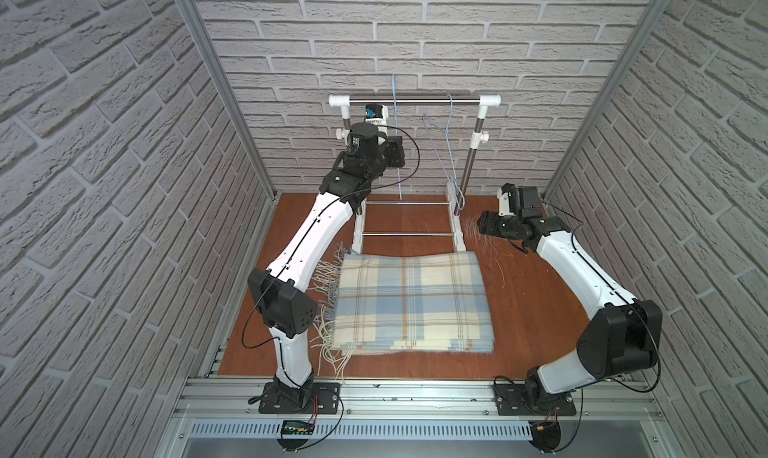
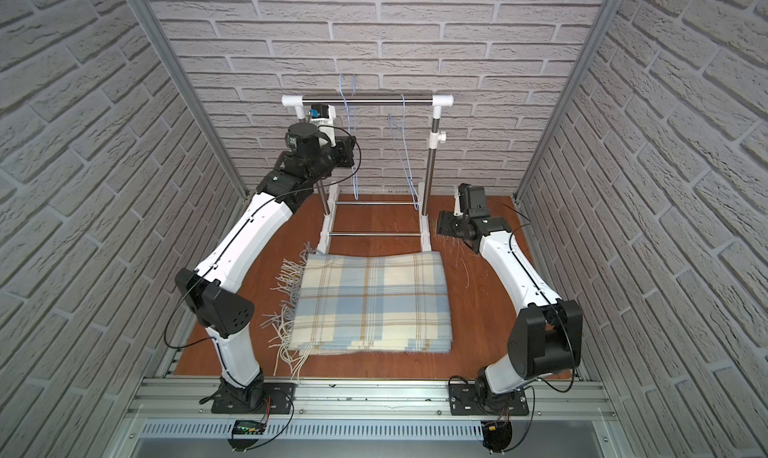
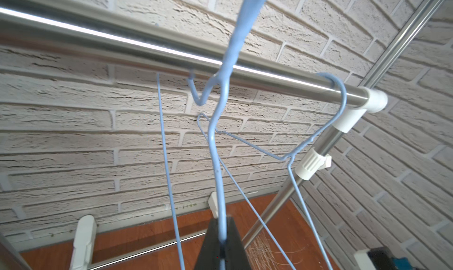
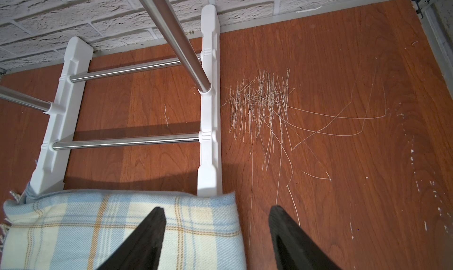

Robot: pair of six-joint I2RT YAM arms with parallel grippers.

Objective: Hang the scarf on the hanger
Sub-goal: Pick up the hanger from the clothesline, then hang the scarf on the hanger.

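The folded plaid scarf [image 1: 411, 302] [image 2: 370, 302], blue and cream with fringe on its left side, lies flat on the wooden table in both top views. Two light blue wire hangers are at the rack's steel rail [image 1: 415, 100] [image 3: 122, 43]. My left gripper [image 3: 222, 232] [image 1: 397, 150] is raised under the rail and shut on the hanger [image 3: 218, 158] [image 2: 353, 173] nearer the rack's left post. That hanger's top reaches above the rail. My right gripper [image 4: 217, 208] [image 1: 486, 225] is open above the scarf's [image 4: 98, 232] far right corner, one finger over cloth, one over wood.
The second hanger [image 3: 257, 148] [image 1: 451, 144] hangs by its hook near the rack's right post [image 1: 471, 165]. The rack's white feet [image 4: 210, 109] and cross bars stand just behind the scarf. Brick walls close three sides. Scratches [image 4: 262, 104] mark the table right of the rack.
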